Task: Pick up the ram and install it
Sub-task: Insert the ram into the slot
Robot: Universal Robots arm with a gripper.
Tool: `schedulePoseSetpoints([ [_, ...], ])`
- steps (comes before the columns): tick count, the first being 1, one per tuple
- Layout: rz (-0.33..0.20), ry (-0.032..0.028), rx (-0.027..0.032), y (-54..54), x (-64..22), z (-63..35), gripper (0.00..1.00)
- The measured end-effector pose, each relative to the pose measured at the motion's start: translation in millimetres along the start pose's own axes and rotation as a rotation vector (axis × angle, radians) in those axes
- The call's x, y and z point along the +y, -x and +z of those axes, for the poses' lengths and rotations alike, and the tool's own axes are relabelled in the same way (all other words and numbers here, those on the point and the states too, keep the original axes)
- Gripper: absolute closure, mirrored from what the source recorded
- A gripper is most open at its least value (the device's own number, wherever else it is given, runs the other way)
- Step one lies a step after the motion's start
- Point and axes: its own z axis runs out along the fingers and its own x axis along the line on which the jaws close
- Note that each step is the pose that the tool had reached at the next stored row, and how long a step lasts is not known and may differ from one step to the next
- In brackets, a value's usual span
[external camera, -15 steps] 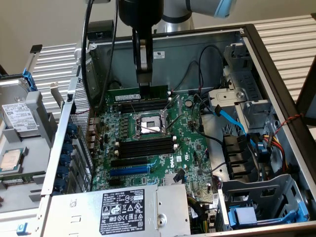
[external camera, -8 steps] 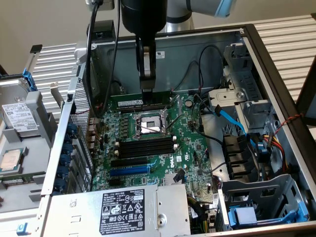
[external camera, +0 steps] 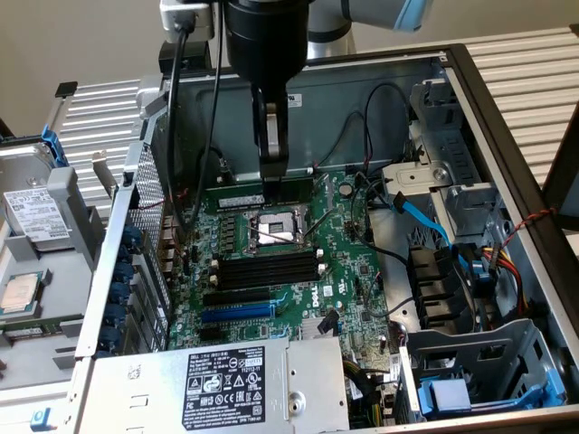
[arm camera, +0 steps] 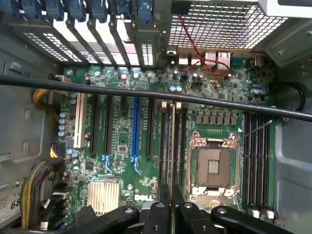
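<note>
At the bottom edge of the exterior view, nearest the camera, a silver power-supply box (external camera: pixel 226 380) with a black label lies across the open computer case (external camera: pixel 509 172). Just beyond it the green motherboard (external camera: pixel 344 271) begins. It carries 1 blue expansion slot (external camera: pixel 237 312) and, a little farther in, a bank of 4 black memory slots (external camera: pixel 268 268), all running across the frame. Behind them, at the centre of the frame, sits the CPU socket (external camera: pixel 276 231) under its metal frame and lever. Farther back and higher, in the upper centre, the gripper (external camera: pixel 272 174) hangs straight down from the arm (external camera: pixel 267 36). Its 2 fingers are pinched tight on the ram (external camera: pixel 237 194), a green stick held level with its long side across the frame and a white label on the part toward the exterior view's left. In the wrist view the gripper (arm camera: pixel 171 195) clamps the ram (arm camera: pixel 171 146) edge-on, so the stick shows as 1 thin line running parallel to the memory slots just beside the CPU socket (arm camera: pixel 213 165). Whether its lower edge touches a slot I cannot tell. A black cable (arm camera: pixel 156 95) crosses that view in front of the board. Farthest back in the exterior view stands the grey rear wall (external camera: pixel 362 90) of the case.
</note>
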Motion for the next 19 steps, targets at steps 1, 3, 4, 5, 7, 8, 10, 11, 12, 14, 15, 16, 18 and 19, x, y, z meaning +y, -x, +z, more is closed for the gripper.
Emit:
schedulePoseSetpoints([
  [1,-0.001,0.0001,0.0001,0.0,-0.5,1.9,0.87],
  [3,-0.001,0.0003,0.0001,0.5,-1.2,5.5,0.87],
  [4,-0.001,0.0005,0.0002,1.8,-1.4,7.2,0.87],
  [5,-0.001,0.0005,0.0000,4.4,-1.6,9.1,0.87],
  [7,-0.001,0.0003,0.0000,7.1,-1.9,12.8,0.87],
  [8,-0.002,0.0005,-0.0001,7.1,-2.1,14.7,0.87],
  [10,-0.006,0.0033,0.0002,6.7,-2.6,18.0,0.87],
  [11,-0.009,0.0057,0.0005,6.1,-2.9,19.5,0.87],
  [12,-0.013,0.0076,0.0008,5.5,-3.1,21.0,0.87],
  [14,-0.021,0.0115,0.0011,4.3,-3.9,23.6,0.87],
  [15,-0.024,0.0129,0.0014,3.8,-4.9,24.7,0.87],
  [16,-0.025,0.0133,0.0015,3.6,-6.6,25.3,0.87],
  [18,-0.026,0.0132,0.0014,3.5,-9.0,27.8,0.87],
  [19,-0.026,0.0133,0.0014,3.5,-9.1,29.5,0.87],
])
